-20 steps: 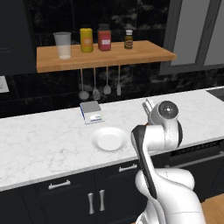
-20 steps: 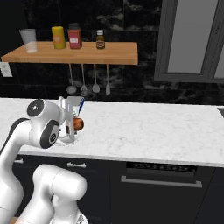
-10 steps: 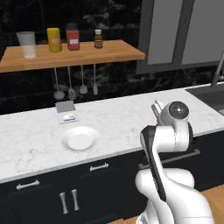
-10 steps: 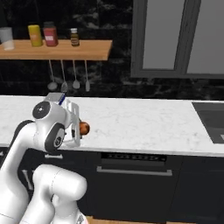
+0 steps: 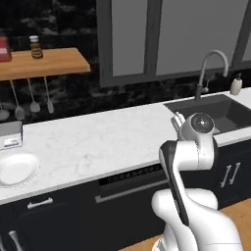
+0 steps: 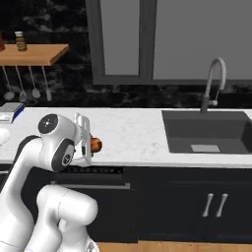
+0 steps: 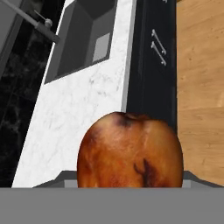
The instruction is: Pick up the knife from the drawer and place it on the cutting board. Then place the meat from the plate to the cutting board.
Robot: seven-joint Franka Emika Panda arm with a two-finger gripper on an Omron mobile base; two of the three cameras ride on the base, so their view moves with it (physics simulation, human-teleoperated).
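Observation:
My gripper (image 6: 87, 142) is shut on the meat (image 6: 95, 144), a reddish-brown lump held just above the front edge of the white marble counter (image 6: 133, 135). In the hand view the meat (image 7: 130, 151) sits close to the lens between the fingertips. The round white plate (image 5: 17, 168) lies bare on the counter at the far left, well away from the hand. From the left base view my wrist (image 5: 198, 125) covers the meat. The knife and the cutting board are out of view.
A dark sink basin (image 6: 206, 130) with a curved faucet (image 6: 215, 81) is set into the counter to the right. A soap bottle (image 5: 237, 84) stands behind it. A wooden wall shelf (image 5: 44, 62) with hanging utensils is at the left, a small box (image 5: 10, 135) below it. Wooden floor (image 7: 199, 65) lies beside the cabinets.
The whole picture has slid left: the base has driven right along the counter. The sink has come into view and the plate is now at the left edge. The meat stays gripped.

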